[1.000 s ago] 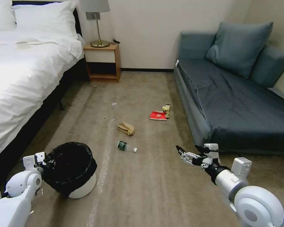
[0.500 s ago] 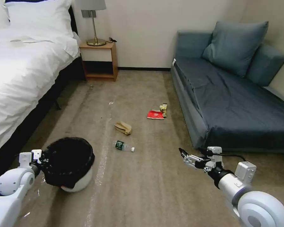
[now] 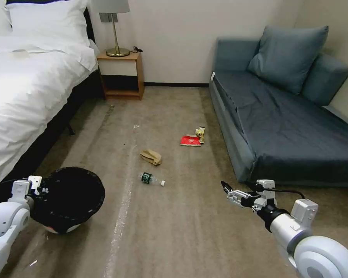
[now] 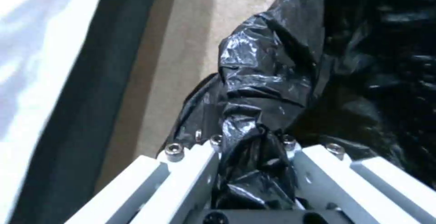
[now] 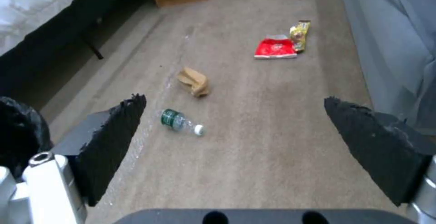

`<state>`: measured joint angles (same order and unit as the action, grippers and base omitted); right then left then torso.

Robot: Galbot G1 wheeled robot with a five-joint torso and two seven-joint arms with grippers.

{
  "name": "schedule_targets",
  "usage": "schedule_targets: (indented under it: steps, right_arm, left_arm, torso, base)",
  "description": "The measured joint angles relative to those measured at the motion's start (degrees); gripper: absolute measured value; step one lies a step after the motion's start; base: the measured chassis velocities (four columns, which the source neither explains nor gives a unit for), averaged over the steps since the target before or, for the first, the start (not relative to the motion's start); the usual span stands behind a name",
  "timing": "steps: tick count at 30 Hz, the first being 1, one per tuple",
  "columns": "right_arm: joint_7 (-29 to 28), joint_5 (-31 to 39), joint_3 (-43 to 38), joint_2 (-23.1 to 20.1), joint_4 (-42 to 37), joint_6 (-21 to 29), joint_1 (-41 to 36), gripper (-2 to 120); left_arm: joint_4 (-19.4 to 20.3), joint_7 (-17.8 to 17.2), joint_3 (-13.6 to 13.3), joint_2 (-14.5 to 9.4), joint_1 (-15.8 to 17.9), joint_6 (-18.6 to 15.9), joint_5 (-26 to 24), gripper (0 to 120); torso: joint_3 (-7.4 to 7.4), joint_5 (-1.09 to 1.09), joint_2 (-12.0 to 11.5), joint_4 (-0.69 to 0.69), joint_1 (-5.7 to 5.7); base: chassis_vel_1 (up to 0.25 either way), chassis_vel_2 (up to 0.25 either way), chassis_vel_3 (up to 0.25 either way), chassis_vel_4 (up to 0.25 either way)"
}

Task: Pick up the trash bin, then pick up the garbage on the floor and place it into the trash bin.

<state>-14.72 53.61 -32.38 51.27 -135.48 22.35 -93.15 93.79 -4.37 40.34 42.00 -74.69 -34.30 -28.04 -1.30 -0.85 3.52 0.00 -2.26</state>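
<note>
- The left gripper (image 3: 40,190) sits at about 8 o'clock in the head view, its jaws clamped on the bagged rim of the trash bin (image 3: 67,199).
- From the left wrist, a bunched fold of the black bag (image 4: 254,155) is pinched between the two white fingers (image 4: 190,179).
- The bin hangs tilted, its mouth facing up and toward the camera, with its white base (image 3: 63,228) showing underneath at 7 o'clock.
- The right gripper (image 3: 236,191) is held out over the carpet (image 3: 181,231) at about 4 o'clock, jaws spread wide and holding nothing.
- Between its black pads (image 5: 113,142) in the right wrist view, the clear bottle (image 5: 181,122) lies on its side.
- The brown paper bag (image 3: 151,156) lies just beyond the bottle toward 12 o'clock.
- The red snack packet (image 3: 191,140) lies further on, toward 1 o'clock, touching the gold-brown wrapper (image 3: 200,134) near the sofa (image 3: 290,123).
- The bed (image 3: 23,96) runs along 9 to 11 o'clock, beside the bin.
</note>
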Motion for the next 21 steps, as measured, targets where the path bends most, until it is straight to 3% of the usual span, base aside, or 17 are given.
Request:
schedule_targets:
  steps: [21]
  right_arm:
    - [1.1, -0.16, -0.64, -0.25, -0.2, -1.12, -1.37, 100]
  left_arm:
    - [5.95, -0.46, 5.29, -2.85, -3.67, -0.32, -2.57, 2]
  torso:
    - [0.01, -0.01, 0.0, -0.02, 0.01]
  base:
    - [0.0, 0.0, 0.0, 0.0]
